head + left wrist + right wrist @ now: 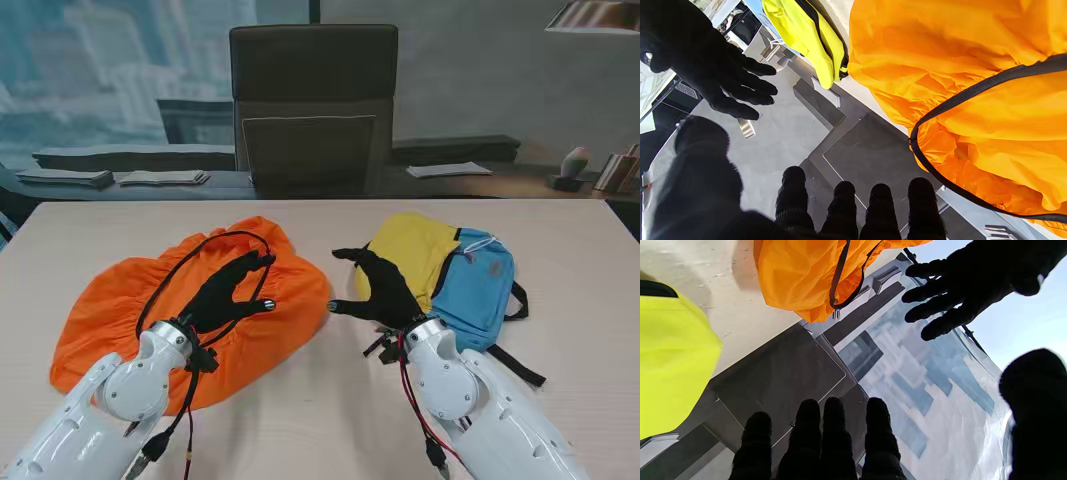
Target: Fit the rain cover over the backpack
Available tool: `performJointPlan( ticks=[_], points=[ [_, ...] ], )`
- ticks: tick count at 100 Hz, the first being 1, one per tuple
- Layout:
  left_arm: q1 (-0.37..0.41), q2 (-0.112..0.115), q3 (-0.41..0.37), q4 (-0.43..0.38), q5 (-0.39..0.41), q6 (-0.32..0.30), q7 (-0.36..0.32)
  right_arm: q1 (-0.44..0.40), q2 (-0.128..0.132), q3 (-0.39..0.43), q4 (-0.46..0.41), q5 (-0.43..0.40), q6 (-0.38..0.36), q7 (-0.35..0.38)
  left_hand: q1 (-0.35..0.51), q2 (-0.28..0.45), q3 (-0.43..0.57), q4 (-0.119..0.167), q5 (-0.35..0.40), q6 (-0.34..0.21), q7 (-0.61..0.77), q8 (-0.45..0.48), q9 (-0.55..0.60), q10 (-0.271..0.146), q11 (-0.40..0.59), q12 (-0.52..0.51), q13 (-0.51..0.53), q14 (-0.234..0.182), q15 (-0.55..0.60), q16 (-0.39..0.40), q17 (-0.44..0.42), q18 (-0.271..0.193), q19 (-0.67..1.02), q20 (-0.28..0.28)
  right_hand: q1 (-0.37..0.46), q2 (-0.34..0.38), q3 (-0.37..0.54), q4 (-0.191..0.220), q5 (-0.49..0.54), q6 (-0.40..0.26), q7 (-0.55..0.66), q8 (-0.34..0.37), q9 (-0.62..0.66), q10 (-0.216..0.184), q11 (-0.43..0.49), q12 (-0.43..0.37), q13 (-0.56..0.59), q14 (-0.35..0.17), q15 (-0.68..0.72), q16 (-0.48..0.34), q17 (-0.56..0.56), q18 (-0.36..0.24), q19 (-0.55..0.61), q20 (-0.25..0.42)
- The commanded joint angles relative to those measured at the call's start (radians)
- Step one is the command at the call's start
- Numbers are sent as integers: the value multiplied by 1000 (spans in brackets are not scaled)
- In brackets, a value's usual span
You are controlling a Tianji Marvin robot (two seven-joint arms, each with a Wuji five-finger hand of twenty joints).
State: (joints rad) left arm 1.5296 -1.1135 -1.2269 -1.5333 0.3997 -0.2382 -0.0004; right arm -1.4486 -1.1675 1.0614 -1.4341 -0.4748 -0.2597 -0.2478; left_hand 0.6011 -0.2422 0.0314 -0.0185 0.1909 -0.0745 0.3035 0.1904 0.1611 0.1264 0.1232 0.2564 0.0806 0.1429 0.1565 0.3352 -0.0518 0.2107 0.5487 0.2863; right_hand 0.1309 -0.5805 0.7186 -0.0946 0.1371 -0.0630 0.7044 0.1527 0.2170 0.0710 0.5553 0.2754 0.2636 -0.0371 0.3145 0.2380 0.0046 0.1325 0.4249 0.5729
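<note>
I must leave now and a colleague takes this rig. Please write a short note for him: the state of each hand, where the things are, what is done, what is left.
Left hand: open, fingers spread, over the orange rain cover, holding nothing.
Right hand: open, at the left edge of the backpack, holding nothing.
Cover lies crumpled on the table, left side, its black cord loose on top. Backpack lies flat on the right, apart from the cover.
Done: nothing yet.
Left: grasp the cover, open it and fit it over the backpack.
</note>
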Motion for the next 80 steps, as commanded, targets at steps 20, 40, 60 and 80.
performJointPlan(
  ticks=[20,40,60,80],
  points=[
    [-2,-5,4,1,-4,-1,-17,-8,-2,-2,-12,-1,4,23,-7,25,0,24,-34,4,11,21,-15,-23,-21,2,-11,4,11,-1,-12,4,-9,-9,18,4,-15,4,-14,-25,2,14,13,-3,13,13,10,-7,9,7,5,-8,-43,30],
    [1,-4,-2,-2,6,-2,-12,-6,-1,2,-4,-13,-4,14,-8,26,0,24,-34,3,15,23,-13,-23,-22,8,-12,4,8,-1,-14,7,-17,-13,24,-2,-17,5,-9,-24,3,17,20,-1,14,14,13,-6,11,8,7,-6,-46,37],
    [4,-1,-10,-5,24,-8,-13,-11,13,22,-10,-104,-21,8,-10,26,-1,23,-33,-2,22,26,-12,-26,-20,11,-11,2,6,-1,-11,7,-22,-15,55,-40,-26,6,-11,-20,0,19,27,8,22,19,8,-1,14,10,-6,-15,-53,44],
    [31,2,-36,-28,65,-1,-2,20,79,31,38,-500,71,-49,-8,26,0,23,-33,-2,32,31,-10,-24,-17,13,-12,3,4,-1,-11,9,-25,-15,-67,-53,38,4,-56,45,-130,-32,-43,35,6,8,-44,9,-5,6,-35,7,-65,71]
  ],
)
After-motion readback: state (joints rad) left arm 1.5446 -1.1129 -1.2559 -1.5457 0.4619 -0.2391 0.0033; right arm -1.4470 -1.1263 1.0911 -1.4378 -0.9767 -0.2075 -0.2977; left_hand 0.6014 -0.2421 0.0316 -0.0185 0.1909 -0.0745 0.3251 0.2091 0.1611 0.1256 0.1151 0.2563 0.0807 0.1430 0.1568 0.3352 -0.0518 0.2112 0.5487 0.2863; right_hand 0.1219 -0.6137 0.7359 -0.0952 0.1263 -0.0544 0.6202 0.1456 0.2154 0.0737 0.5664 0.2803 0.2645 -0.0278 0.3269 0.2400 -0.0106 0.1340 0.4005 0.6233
